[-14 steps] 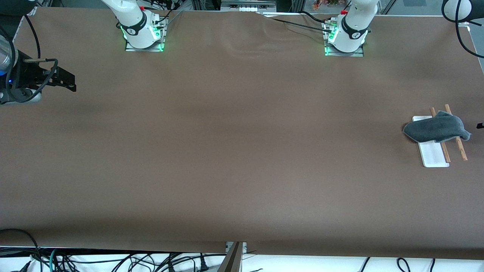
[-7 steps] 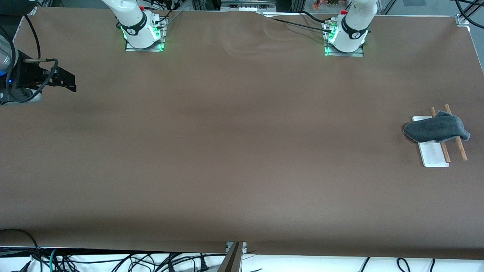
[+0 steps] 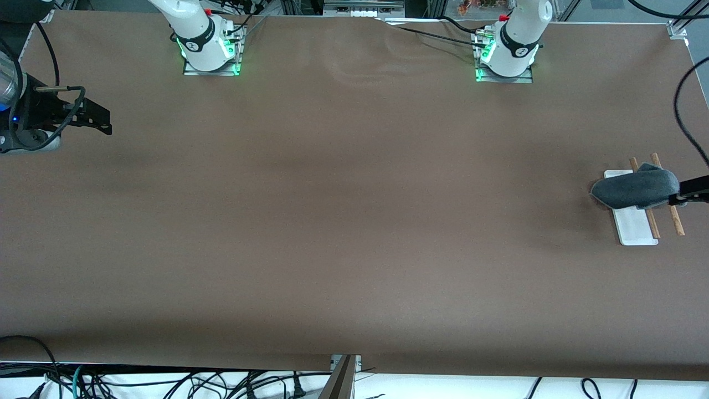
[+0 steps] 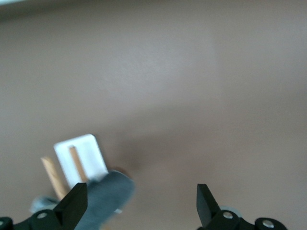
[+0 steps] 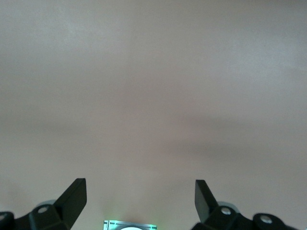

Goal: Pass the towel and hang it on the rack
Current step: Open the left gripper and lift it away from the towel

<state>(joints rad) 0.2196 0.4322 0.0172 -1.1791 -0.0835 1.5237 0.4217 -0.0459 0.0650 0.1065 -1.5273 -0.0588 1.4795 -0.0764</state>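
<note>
Jaws released on both: left gripper [image 4: 139, 203] back beside draped towel [image 3: 634, 190] on rack [image 3: 631, 224]; right gripper [image 3: 94, 119] waits. Hanging looks complete.

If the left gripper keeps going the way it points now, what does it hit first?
Probably the towel draped over the rack: the open left gripper sits at the towel's edge, pointing down. Depth is unclear, so it may pass just beside it.

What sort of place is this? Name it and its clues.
Probably a robotics lab: two arm bases bolted to a brown-covered table, loose cables along its edge, and only a towel draped over a small rack.
</note>
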